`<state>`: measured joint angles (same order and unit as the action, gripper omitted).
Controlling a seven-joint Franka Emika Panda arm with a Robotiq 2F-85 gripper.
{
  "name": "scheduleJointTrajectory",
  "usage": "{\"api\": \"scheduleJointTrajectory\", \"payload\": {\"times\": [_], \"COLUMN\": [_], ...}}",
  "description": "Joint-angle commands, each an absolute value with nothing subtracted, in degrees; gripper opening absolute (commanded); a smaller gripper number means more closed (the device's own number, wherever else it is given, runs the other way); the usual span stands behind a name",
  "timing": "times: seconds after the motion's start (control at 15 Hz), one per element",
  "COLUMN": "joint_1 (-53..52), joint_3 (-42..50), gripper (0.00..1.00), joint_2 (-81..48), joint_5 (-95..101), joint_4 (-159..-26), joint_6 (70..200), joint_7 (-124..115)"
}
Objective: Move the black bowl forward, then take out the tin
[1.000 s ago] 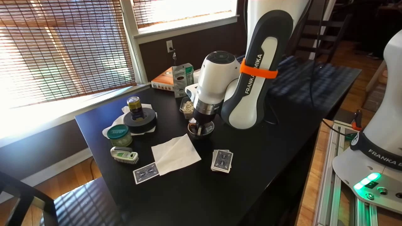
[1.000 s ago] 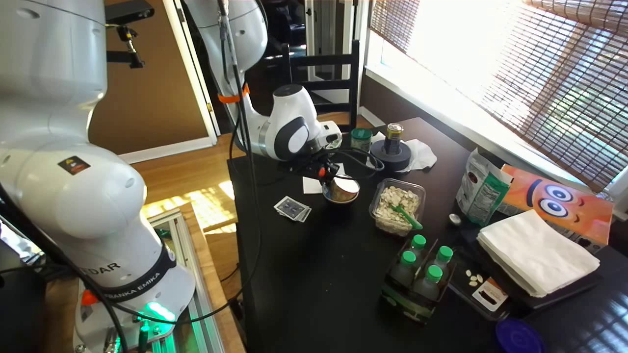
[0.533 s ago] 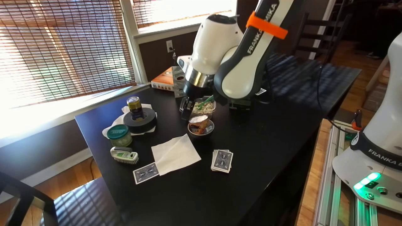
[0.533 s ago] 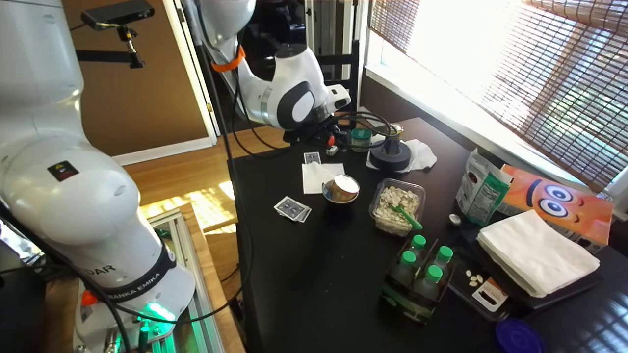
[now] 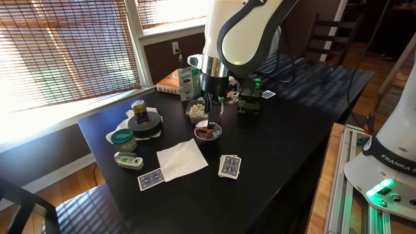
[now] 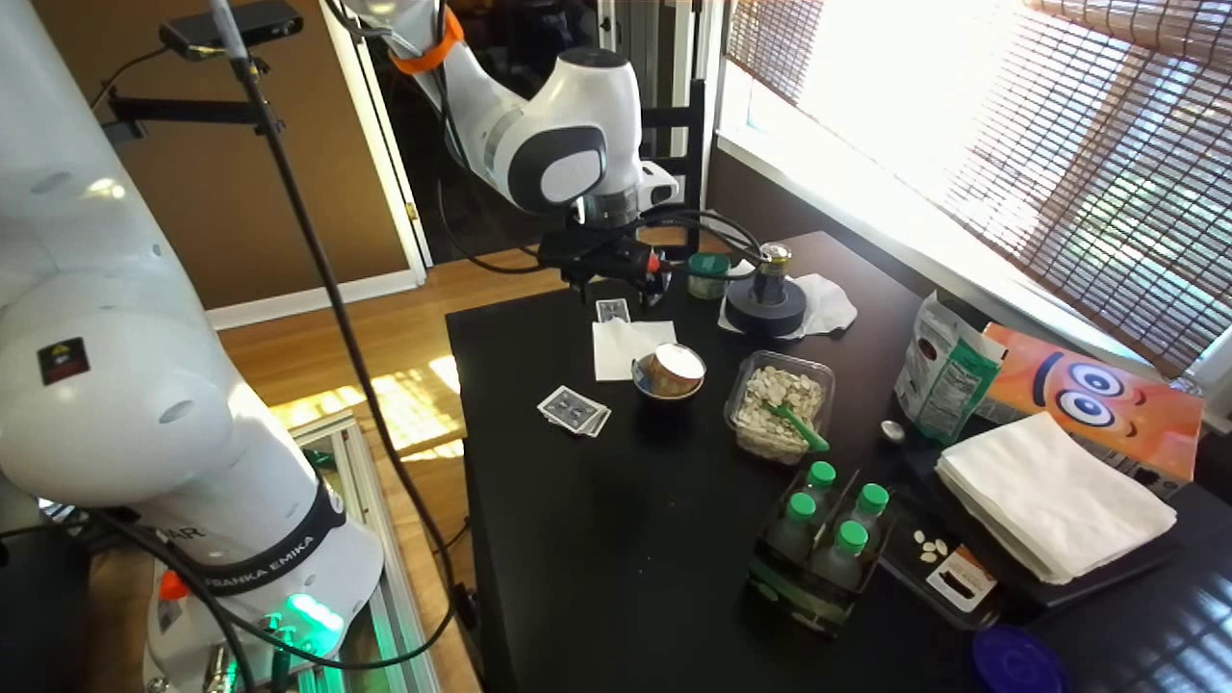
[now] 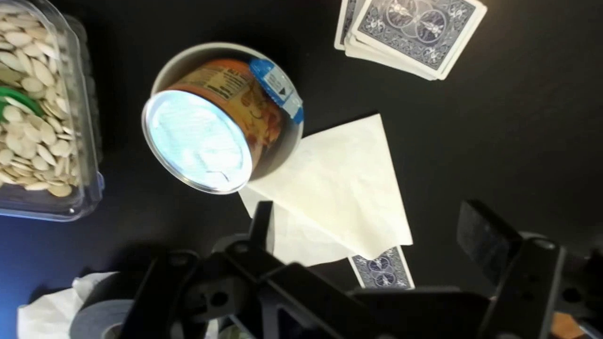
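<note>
In the wrist view the black bowl (image 7: 288,143) has a pale inside. A tin (image 7: 198,141) leans in it on its side, its shiny lid end jutting over the rim, beside a blue-ended packet (image 7: 278,88). Both exterior views show the bowl (image 5: 208,139) standing on the dark table with the tin (image 6: 678,363) inside. My gripper (image 7: 370,223) hangs above the table with its fingers (image 7: 485,235) wide apart and nothing between them. From an exterior view the gripper (image 6: 619,292) is raised, clear of the bowl, on the folded paper's side.
A folded paper (image 5: 182,160) lies beside the bowl, and a card deck (image 5: 230,166) is close by. A clear tub of seeds (image 6: 782,404) stands near the bowl. Farther off are a bottle carrier (image 6: 818,577), a dark tape roll (image 5: 145,128) with a can on it, and a green-lidded jar (image 5: 123,139).
A second ago my gripper was down at the tin in the bowl. It has since lifted up and away, and its fingers have spread. Bowl and tin stay where they were.
</note>
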<state>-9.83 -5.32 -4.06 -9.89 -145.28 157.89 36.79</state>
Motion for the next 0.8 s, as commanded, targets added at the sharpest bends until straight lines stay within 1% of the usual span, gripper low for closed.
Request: {"api": "scheduleJointTrajectory", "payload": {"times": [0.0,0.07,0.2,0.47,0.6,0.67,0.73], "joint_1": [-6.83,-6.4,-5.74,-4.19,-0.22,-1.8,-0.97], "joint_3": [-8.42,-8.82,-7.27,-5.76,-11.04,-8.57,-9.68], "gripper": [1.0,1.0,1.0,1.0,1.0,1.0,1.0], "joint_2": [-4.94,-5.66,-7.88,-10.52,-9.9,-10.22,-10.22], "joint_5": [-14.17,-13.58,-4.87,4.68,-3.44,1.25,-0.03], "joint_4": [-146.83,-146.86,-147.3,-146.23,-145.59,-146.43,-146.14], "joint_6": [164.32,165.46,167.98,167.65,166.76,166.75,166.77], "joint_7": [46.92,48.44,47.52,45.03,50.18,46.17,47.13]}}
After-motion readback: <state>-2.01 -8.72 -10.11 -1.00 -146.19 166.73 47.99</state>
